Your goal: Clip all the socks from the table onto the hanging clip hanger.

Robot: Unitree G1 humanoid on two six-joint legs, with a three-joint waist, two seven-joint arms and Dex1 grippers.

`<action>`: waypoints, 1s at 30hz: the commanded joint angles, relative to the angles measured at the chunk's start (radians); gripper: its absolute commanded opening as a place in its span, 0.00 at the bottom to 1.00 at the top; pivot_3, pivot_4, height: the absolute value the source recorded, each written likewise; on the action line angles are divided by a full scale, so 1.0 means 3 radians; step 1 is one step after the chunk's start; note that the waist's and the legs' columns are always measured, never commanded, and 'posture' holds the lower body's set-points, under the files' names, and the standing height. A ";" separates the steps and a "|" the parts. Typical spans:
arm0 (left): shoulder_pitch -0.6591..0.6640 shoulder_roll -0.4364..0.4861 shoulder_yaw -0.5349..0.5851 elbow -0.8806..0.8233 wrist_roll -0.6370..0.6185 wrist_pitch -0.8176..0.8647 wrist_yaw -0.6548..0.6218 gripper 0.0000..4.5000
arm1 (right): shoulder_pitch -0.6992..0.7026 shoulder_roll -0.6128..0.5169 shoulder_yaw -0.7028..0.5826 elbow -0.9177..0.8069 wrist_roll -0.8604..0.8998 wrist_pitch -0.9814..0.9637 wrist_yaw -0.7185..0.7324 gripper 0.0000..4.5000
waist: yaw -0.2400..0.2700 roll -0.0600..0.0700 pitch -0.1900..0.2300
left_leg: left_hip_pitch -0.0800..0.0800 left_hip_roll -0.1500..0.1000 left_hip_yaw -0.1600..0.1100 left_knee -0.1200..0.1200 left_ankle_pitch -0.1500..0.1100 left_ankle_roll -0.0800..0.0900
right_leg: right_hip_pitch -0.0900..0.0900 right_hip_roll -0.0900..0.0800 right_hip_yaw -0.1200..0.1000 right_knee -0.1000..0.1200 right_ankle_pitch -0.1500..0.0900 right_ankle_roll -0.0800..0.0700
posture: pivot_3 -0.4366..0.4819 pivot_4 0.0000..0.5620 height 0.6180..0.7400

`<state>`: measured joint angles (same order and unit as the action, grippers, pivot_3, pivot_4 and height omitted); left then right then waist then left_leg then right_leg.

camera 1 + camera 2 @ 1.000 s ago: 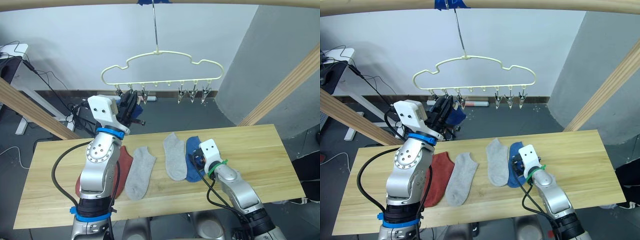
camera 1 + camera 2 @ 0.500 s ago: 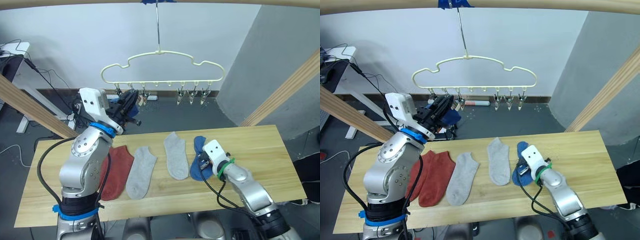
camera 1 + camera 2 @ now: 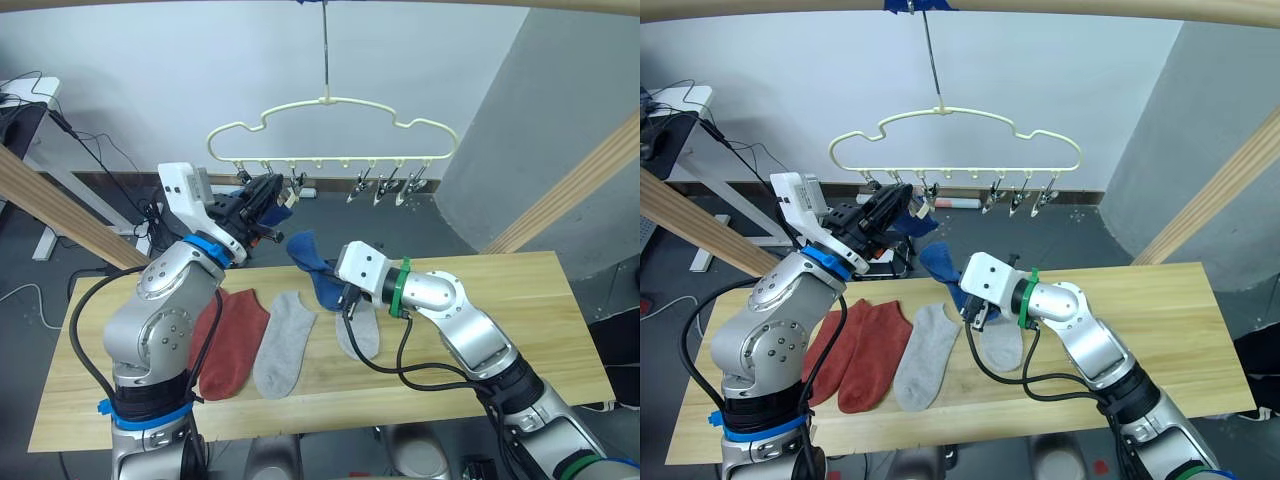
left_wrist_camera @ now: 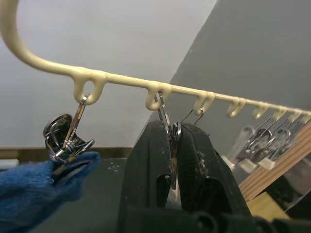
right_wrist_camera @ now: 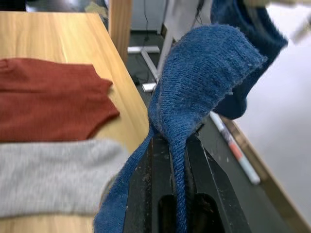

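Lifted off the table [image 3: 560, 330] since a second ago: blue sock [image 3: 318, 272], now clamped in right pincer [image 3: 345, 297], raised above the middle of the planks' far edge, toe drooping. Left pincer [image 4: 171, 160] up at hanger [image 3: 330, 103], closed on a metal clip [image 4: 164, 109] second along the row. Another blue sock [image 4: 39, 182] already hanging from the neighbouring clip. On the pale plank table: two red socks [image 3: 855, 345] at left, grey sock [image 3: 925, 350] beside them, second grey sock [image 3: 1003, 345] under the right arm. Table right of that sock bare. Behind, white wall, grey floor with cables, slanted wooden posts either side. Remaining clips bunched toward the hanger's right end.
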<state>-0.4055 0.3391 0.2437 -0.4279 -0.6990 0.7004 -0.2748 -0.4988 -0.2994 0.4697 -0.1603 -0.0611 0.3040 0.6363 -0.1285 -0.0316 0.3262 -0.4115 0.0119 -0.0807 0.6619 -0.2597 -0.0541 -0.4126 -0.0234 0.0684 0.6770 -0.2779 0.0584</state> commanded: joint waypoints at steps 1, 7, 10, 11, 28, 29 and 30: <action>-0.0052 0.0079 0.0055 -0.0196 -0.0150 0.0041 -0.0031 0.03 | -0.0037 0.0095 0.0021 0.0051 -0.0051 -0.0143 -0.0031 0.00 | -0.0001 0.0000 0.0000 | 0.0000 0.0001 0.0000 0.0000 0.0000 0.0000 | -0.0002 0.0001 0.0000 0.0002 0.0000 0.0000 | 0.27 0.55 1.00; -0.0033 0.0152 0.0035 -0.0220 -0.0241 0.0086 -0.0068 0.03 | -0.0194 0.0212 -0.0042 0.0292 -0.0102 -0.0277 -0.0023 0.00 | -0.0018 0.0000 0.0000 | 0.0000 0.0001 0.0000 0.0001 0.0001 -0.0001 | -0.0006 0.0002 0.0003 0.0009 0.0001 -0.0001 | 0.27 0.53 1.00; -0.0026 0.0155 0.0039 -0.0220 -0.0271 0.0097 -0.0048 0.03 | -0.0258 0.0235 -0.0053 0.0385 -0.0122 -0.0351 0.0006 0.00 | -0.0018 0.0000 0.0000 | 0.0000 0.0001 0.0001 0.0000 0.0001 -0.0002 | -0.0006 0.0003 0.0001 0.0009 0.0001 -0.0001 | 0.27 0.53 1.00; -0.0021 0.0162 0.0034 -0.0222 -0.0273 0.0095 -0.0059 0.03 | -0.0275 0.0243 -0.0056 0.0412 -0.0123 -0.0368 0.0008 0.00 | -0.0018 0.0000 0.0000 | -0.0001 0.0002 0.0001 0.0000 0.0001 -0.0002 | -0.0006 0.0002 0.0001 0.0008 0.0001 -0.0001 | 0.27 0.52 1.00; 0.0044 0.0199 -0.0004 -0.0196 -0.0251 0.0031 -0.0108 0.03 | -0.0557 0.0300 -0.0094 0.0640 -0.0134 -0.0682 0.0055 0.00 | -0.0027 -0.0001 -0.0001 | -0.0017 0.0002 0.0001 0.0001 0.0003 -0.0005 | -0.0025 0.0001 0.0003 0.0013 0.0002 -0.0002 | 0.28 0.48 1.00; 0.0048 0.0200 -0.0005 -0.0196 -0.0249 0.0028 -0.0113 0.03 | -0.0559 0.0300 -0.0093 0.0635 -0.0133 -0.0689 0.0063 0.00 | -0.0027 -0.0001 -0.0001 | -0.0017 0.0002 0.0001 0.0002 0.0003 -0.0005 | -0.0025 0.0001 0.0003 0.0013 0.0002 -0.0002 | 0.28 0.48 1.00; 0.0049 0.0200 -0.0005 -0.0195 -0.0248 0.0025 -0.0115 0.03 | -0.0563 0.0301 -0.0097 0.0631 -0.0133 -0.0700 0.0066 0.00 | -0.0027 -0.0001 -0.0001 | -0.0017 0.0002 0.0002 0.0002 0.0003 -0.0005 | -0.0025 0.0001 0.0003 0.0013 0.0002 -0.0002 | 0.28 0.48 1.00</action>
<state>-0.3935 0.3916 0.2428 -0.4344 -0.7658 0.7332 -0.2955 -0.6507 -0.2158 0.4517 0.0561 -0.0992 0.1194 0.6501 -0.1366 -0.0320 0.3259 -0.4166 0.0126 -0.0802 0.6623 -0.2587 -0.0557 -0.4201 -0.0229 0.0694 0.6810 -0.2775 0.0577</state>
